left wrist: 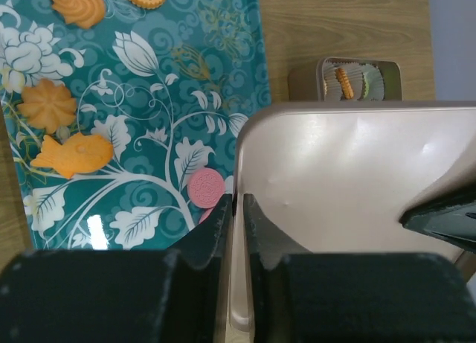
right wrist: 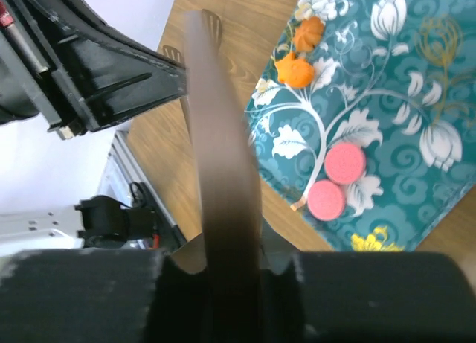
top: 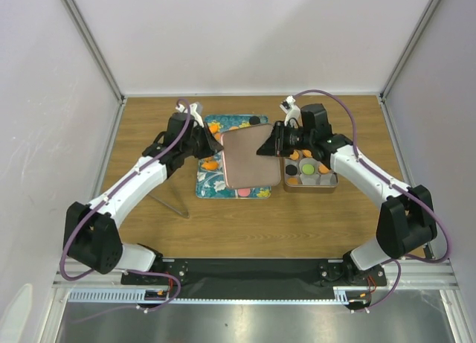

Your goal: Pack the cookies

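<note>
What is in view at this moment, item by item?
lid: one, rose-gold, held above the tray
tray: one, teal floral, table centre
tin: one, tan, right of the tray
pink cookies: two, pink, touching, on the tray
orange cookies: several, orange, on the tray
black cookie: one, black, tray's far edge
packed cookies: several, green, orange, black, inside the tin
tongs: one, metal, table left of the tray
table: one, wood
left gripper: black, clamped on the lid's edge
right gripper: black, clamped on the opposite edge
</note>
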Motion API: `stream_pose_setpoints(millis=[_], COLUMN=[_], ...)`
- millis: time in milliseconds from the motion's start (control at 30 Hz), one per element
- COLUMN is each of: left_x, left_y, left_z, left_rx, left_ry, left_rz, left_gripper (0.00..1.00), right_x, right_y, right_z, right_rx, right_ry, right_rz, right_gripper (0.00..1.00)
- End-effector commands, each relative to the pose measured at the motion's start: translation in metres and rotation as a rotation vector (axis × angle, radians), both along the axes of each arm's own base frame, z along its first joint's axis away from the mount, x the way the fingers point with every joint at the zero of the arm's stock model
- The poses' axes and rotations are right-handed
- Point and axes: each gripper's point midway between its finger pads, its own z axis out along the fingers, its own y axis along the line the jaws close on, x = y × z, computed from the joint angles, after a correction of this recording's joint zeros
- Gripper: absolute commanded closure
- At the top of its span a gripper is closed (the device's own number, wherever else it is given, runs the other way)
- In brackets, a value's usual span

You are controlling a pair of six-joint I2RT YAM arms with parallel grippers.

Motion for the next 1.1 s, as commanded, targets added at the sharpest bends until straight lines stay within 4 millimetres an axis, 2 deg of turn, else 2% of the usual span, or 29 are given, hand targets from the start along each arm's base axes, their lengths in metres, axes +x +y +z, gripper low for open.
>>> stream_pose_setpoints(millis=[0, 67, 100, 233, 300, 333, 367, 400, 433, 467, 500, 533, 567, 600, 633, 667, 700, 733, 767, 800, 833, 867, 933, 967, 1000, 1067], left_x=[0.001, 0.001, 0.002, 0.000, -0.010, -0.012, -0.022, -0.028, -0.032, -0.044, -0.049, -0.061, -0.065, -0.072, -0.077, -0.087, -0.092, -0.106, -0.109, -0.115, -0.120, -0.127, -0.129, -0.133, -0.132, -0.132], left_y=[-0.007, -0.004, 0.000, 0.007, -0.001, 0.006, -0.007, -0.008, -0.001, -0.014, -0.016, -0.025, -0.027, -0.031, -0.035, -0.045, -0.050, -0.060, -0.061, -0.063, -0.062, -0.064, -0.075, -0.076, -0.084, -0.088], left_z=[0.040, 0.046, 0.055, 0.085, 0.096, 0.108, 0.117, 0.113, 0.122, 0.120, 0.123, 0.142, 0.146, 0.133, 0.134, 0.148, 0.130, 0.148, 0.124, 0.123, 0.136, 0.126, 0.111, 0.115, 0.104, 0.102], left_rx=[-0.047, -0.034, -0.028, 0.027, 0.094, 0.131, 0.135, 0.188, 0.221, 0.257, 0.280, 0.248, 0.294, 0.328, 0.337, 0.331, 0.372, 0.308, 0.419, 0.433, 0.397, 0.470, 0.543, 0.574, 0.621, 0.690], left_ry=[-0.137, -0.162, -0.189, -0.305, -0.382, -0.438, -0.490, -0.532, -0.583, -0.642, -0.680, -0.765, -0.828, -0.856, -0.901, -1.000, -1.022, -1.114, -1.172, -1.222, -1.289, -1.346, -1.392, -1.444, -1.451, -1.502], left_rz=[-0.034, -0.027, -0.011, 0.001, -0.043, -0.001, -0.035, -0.058, -0.017, -0.067, -0.062, -0.039, -0.047, -0.066, -0.071, -0.080, -0.112, -0.104, -0.149, -0.157, -0.111, -0.140, -0.179, -0.174, -0.199, -0.200], left_gripper=[0.84, 0.69, 0.57, 0.37, 0.29, 0.27, 0.26, 0.23, 0.22, 0.21, 0.20, 0.19, 0.18, 0.18, 0.17, 0.17, 0.17, 0.17, 0.17, 0.16, 0.15, 0.15, 0.14, 0.14, 0.14, 0.14], right_x=[0.001, 0.004, 0.005, 0.016, 0.019, 0.024, 0.028, 0.028, 0.032, 0.035, 0.038, 0.041, 0.043, 0.046, 0.048, 0.050, 0.053, 0.054, 0.054, 0.056, 0.058, 0.057, 0.058, 0.058, 0.059, 0.059], right_y=[-0.006, -0.007, -0.010, -0.016, -0.019, -0.022, -0.022, -0.023, -0.025, -0.025, -0.025, -0.026, -0.027, -0.027, -0.027, -0.029, -0.029, -0.029, -0.031, -0.032, -0.031, -0.032, -0.034, -0.034, -0.035, -0.036], right_z=[0.022, 0.025, 0.025, 0.031, 0.030, 0.027, 0.036, 0.035, 0.038, 0.040, 0.042, 0.044, 0.037, 0.044, 0.044, 0.045, 0.047, 0.049, 0.048, 0.047, 0.054, 0.054, 0.059, 0.059, 0.060, 0.061], right_rx=[0.014, 0.021, 0.021, 0.033, 0.027, 0.020, 0.026, 0.019, 0.019, 0.012, 0.007, 0.007, -0.009, 0.000, 0.003, 0.006, 0.011, 0.014, 0.010, 0.003, 0.006, 0.000, -0.003, -0.005, -0.004, -0.008], right_ry=[-0.034, -0.027, -0.022, 0.001, 0.038, 0.057, 0.045, 0.067, 0.071, 0.085, 0.090, 0.095, 0.124, 0.119, 0.134, 0.142, 0.152, 0.157, 0.171, 0.179, 0.165, 0.169, 0.160, 0.160, 0.159, 0.160], right_rz=[-0.029, -0.046, -0.055, -0.094, -0.112, -0.123, -0.129, -0.137, -0.145, -0.154, -0.158, -0.164, -0.171, -0.176, -0.183, -0.187, -0.191, -0.192, -0.198, -0.201, -0.201, -0.206, -0.218, -0.223, -0.226, -0.233], right_gripper=[0.86, 0.95, 0.97, 1.00, 1.00, 1.00, 1.00, 1.00, 1.00, 1.00, 1.00, 1.00, 1.00, 1.00, 1.00, 1.00, 1.00, 1.00, 1.00, 1.00, 1.00, 1.00, 1.00, 1.00, 1.00, 1.00])
